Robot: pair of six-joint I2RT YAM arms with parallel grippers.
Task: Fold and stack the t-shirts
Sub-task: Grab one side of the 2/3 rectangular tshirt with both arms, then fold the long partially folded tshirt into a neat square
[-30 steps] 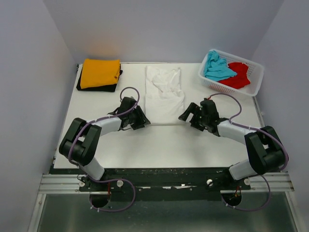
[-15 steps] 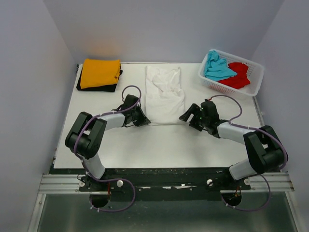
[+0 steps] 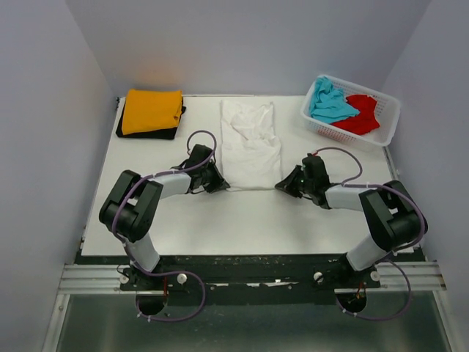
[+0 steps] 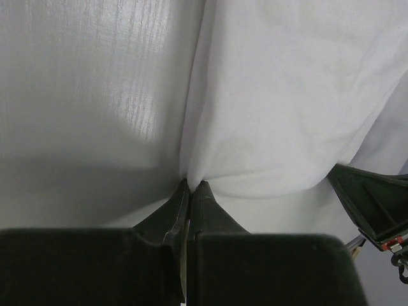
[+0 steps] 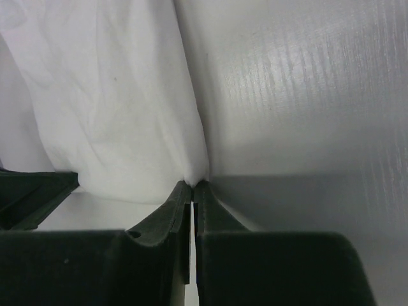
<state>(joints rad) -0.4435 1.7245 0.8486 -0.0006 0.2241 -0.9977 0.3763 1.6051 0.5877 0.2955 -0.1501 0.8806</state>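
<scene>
Left gripper (image 4: 190,186) and right gripper (image 5: 193,185) each clenched on a near corner of the white t-shirt (image 3: 250,143); shirt lies flat mid-table as a narrow, wrinkled rectangle; white table (image 3: 242,220); far left, folded orange-yellow t-shirt (image 3: 152,110) on black t-shirt (image 3: 150,133); far right, basket (image 3: 388,125) holding crumpled turquoise t-shirt (image 3: 330,103) and red t-shirt (image 3: 360,114); pale walls (image 3: 242,44).

Left end effector (image 3: 220,185), right end effector (image 3: 281,183), both low, pinching white t-shirt (image 3: 250,139) corners
</scene>
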